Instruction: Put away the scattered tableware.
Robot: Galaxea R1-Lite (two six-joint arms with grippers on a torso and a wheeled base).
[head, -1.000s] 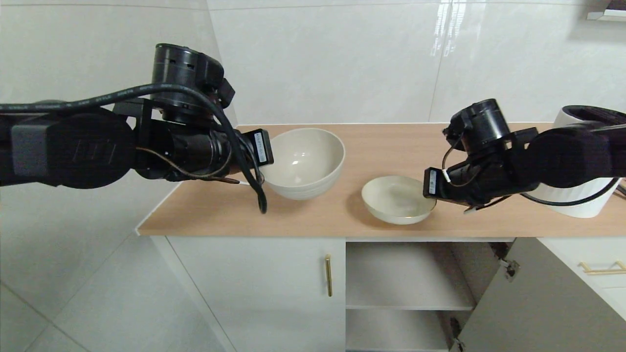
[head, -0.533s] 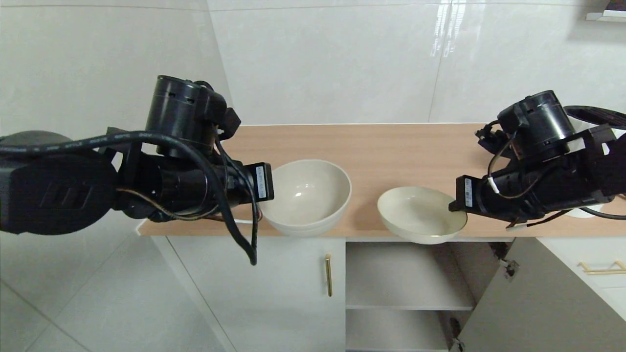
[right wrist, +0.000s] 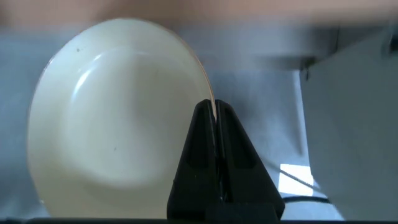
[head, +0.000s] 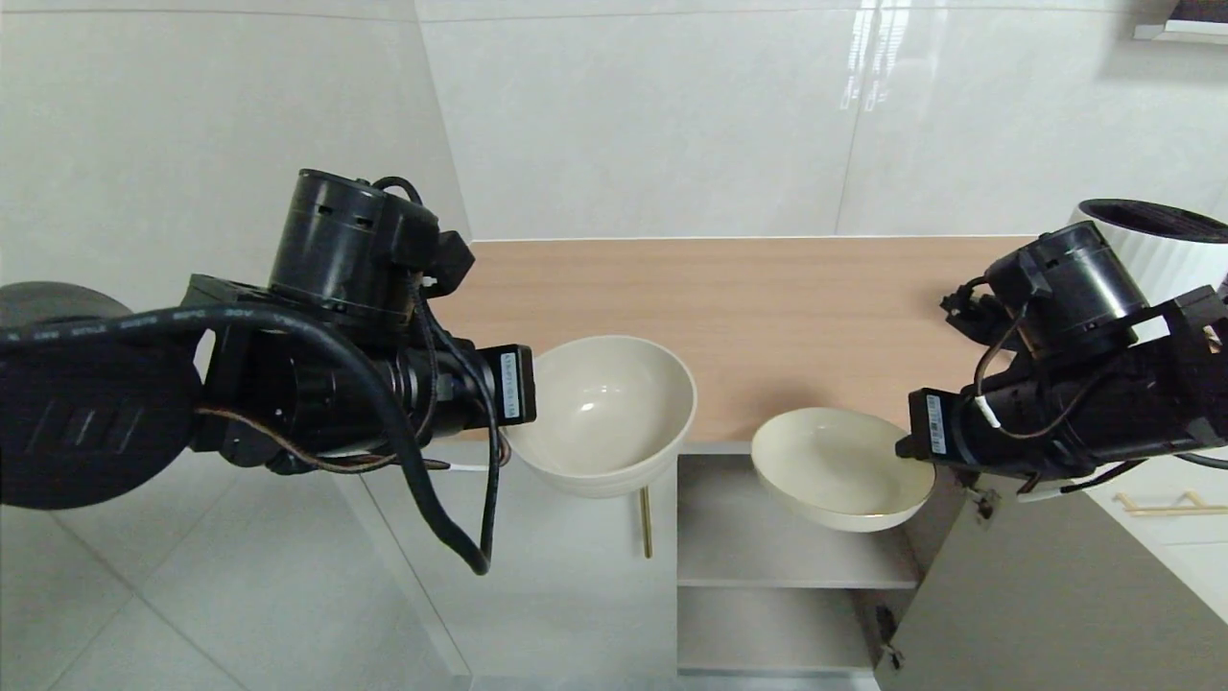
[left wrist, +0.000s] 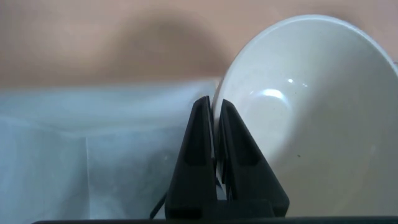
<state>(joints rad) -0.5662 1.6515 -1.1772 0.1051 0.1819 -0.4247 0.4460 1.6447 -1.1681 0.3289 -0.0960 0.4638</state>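
Left gripper [left wrist: 216, 121] pinches the deep bowl [head: 604, 413] by its rim, right gripper [right wrist: 214, 118] the shallow bowl [head: 835, 465] likewise. Both have just come off the counter [head: 767, 307], past its front edge. Shelving likely next.

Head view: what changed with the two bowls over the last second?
The left gripper drew the deep bowl, and the right gripper the shallow bowl, back off the countertop to hang before the open cabinet. Jaws stayed shut on both rims; camera shifted slightly.
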